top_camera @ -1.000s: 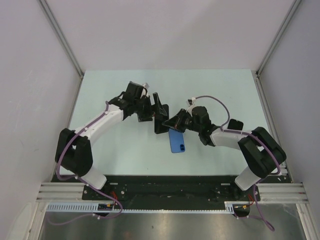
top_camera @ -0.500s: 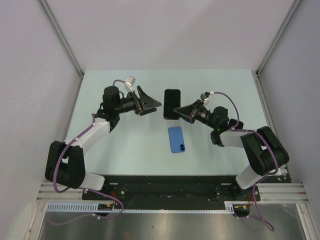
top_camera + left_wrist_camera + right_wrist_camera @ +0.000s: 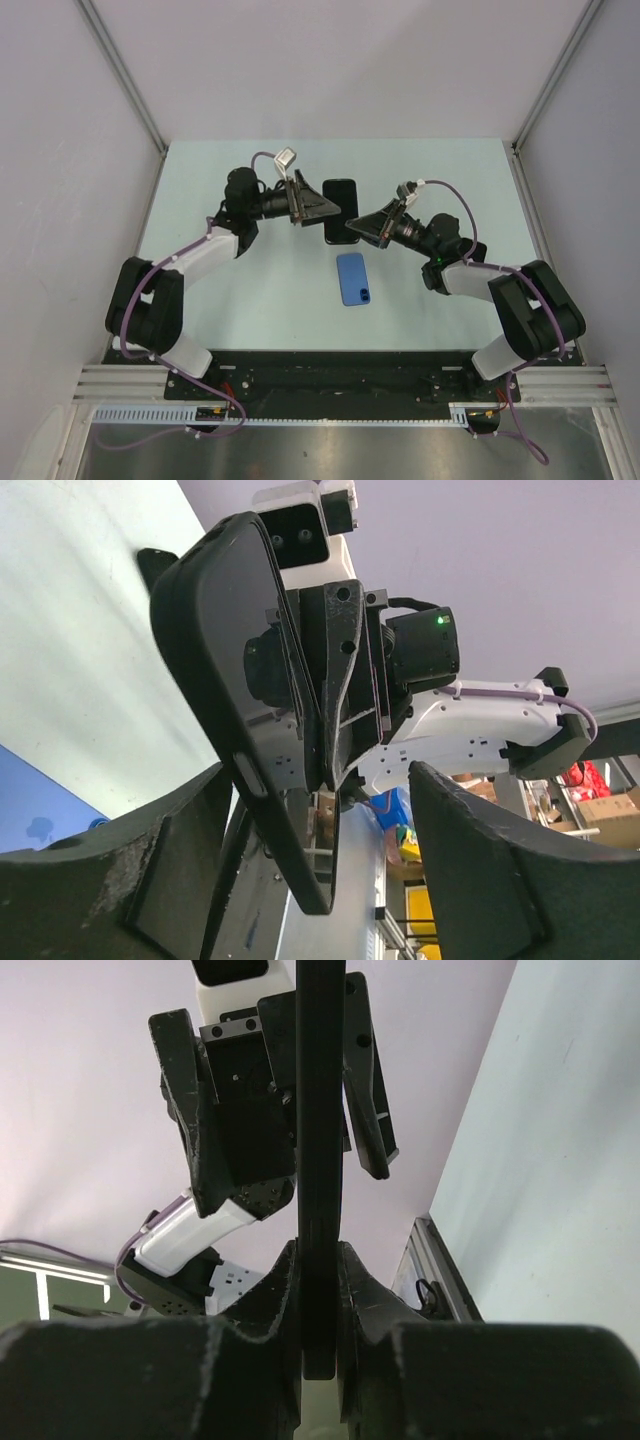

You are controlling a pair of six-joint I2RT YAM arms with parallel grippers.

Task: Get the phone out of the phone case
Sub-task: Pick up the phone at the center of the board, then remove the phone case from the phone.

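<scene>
My right gripper is shut on the right edge of the black phone case and holds it above the table. The case's broad black face shows from above. In the right wrist view the case stands edge-on, pinched between my fingers. My left gripper is open at the case's left edge. In the left wrist view the case hangs between my spread fingers without touching them.
A blue-backed phone lies flat on the pale green table, just below the held case. Grey walls close in the left, right and far sides. The arm bases sit at the near edge.
The left gripper, which had pulled away to the left, has swung back right until its open jaws straddle the case's left edge. The right gripper still holds the case at about the same spot.
</scene>
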